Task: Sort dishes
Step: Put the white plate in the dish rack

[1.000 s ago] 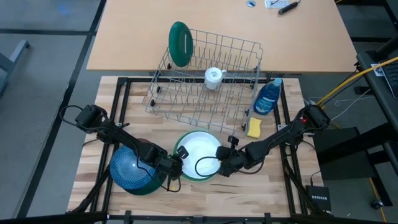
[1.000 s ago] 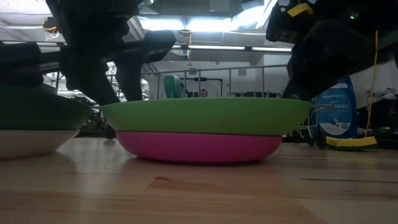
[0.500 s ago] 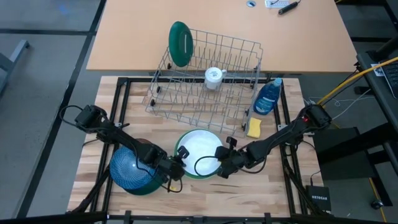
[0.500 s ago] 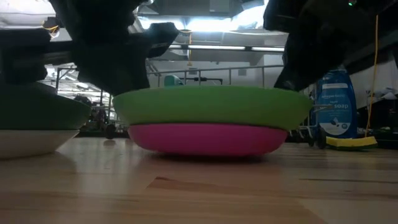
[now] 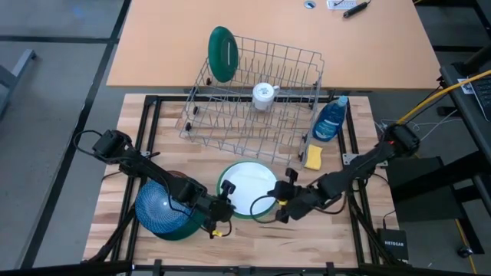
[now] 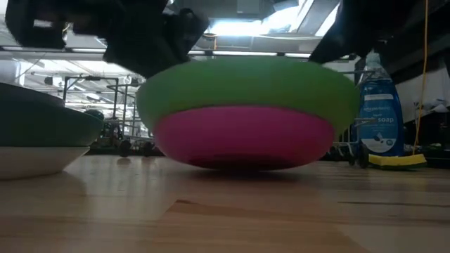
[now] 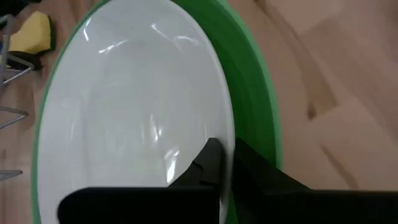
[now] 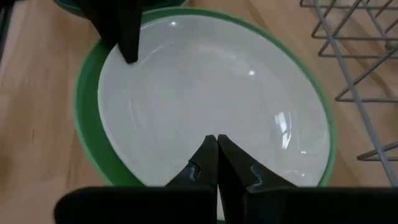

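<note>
High view: left gripper [image 5: 223, 212] clamps white plate [image 5: 247, 187] rim at 8 o'clock; right gripper [image 5: 278, 208] hovers shut and empty over its right side. Plate sits in green bowl [image 6: 246, 88], pink bowl [image 6: 242, 137] beneath, front-centre table.

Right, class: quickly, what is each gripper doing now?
Left gripper: shut on the white plate rim.
Right gripper: shut on nothing, above the white plate.

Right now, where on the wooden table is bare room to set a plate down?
Bare wood lies left of the dish rack, behind the blue plate stack, and in the front right corner, right of the right gripper. Crowded: the middle front, where the left gripper pinches the white plate and the right is shut empty over it; the left gripper is beside the stack.
</note>
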Robot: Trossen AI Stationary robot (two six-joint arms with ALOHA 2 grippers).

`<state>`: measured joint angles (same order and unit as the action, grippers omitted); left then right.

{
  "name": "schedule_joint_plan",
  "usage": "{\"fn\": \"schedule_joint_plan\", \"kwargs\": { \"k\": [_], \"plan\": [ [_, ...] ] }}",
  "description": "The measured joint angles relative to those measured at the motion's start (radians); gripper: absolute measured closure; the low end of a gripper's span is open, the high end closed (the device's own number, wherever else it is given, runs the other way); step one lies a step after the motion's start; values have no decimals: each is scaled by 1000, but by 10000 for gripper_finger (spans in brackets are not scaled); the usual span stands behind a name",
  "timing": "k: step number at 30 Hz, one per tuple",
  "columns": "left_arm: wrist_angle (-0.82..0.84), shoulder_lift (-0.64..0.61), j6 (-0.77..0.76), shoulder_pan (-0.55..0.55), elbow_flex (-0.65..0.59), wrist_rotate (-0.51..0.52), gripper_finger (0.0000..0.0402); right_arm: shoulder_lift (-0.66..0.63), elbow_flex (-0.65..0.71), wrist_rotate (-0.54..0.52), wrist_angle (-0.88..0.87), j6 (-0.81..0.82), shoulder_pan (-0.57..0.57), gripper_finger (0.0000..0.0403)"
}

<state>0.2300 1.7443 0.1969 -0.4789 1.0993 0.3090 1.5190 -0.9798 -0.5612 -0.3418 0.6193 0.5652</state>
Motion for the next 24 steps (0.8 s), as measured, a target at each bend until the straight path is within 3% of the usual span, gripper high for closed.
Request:
{"fn": "schedule_joint_plan", "kwargs": {
  "k": [9, 18, 24],
  "plan": [
    [-3, 0, -88, 0, 73, -7, 401, -13, 0, -43, -7, -51, 48, 402],
    [-3, 0, -106, -1, 90, -7, 401, -13, 0, -153, -5, -177, 98, 402],
    [18, 0, -37, -1, 90, 14, 401, -13, 0, -106, 3, -238, 141, 402]
  ]
}}
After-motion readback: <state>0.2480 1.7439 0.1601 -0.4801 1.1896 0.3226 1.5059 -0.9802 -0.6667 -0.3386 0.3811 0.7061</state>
